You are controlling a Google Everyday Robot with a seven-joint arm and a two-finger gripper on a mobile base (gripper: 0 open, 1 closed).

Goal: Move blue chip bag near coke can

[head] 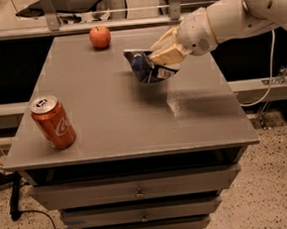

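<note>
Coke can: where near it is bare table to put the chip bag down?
Bare table lies right of the coke can up to the right edge, and behind it toward the apple. Crowded only at back right, where the end effector holds the chip bag.

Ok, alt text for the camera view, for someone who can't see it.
The gripper holds the blue chip bag over the far half of the grey table; the coke can stands upright at its near-left corner. An apple sits at the far edge.
</note>
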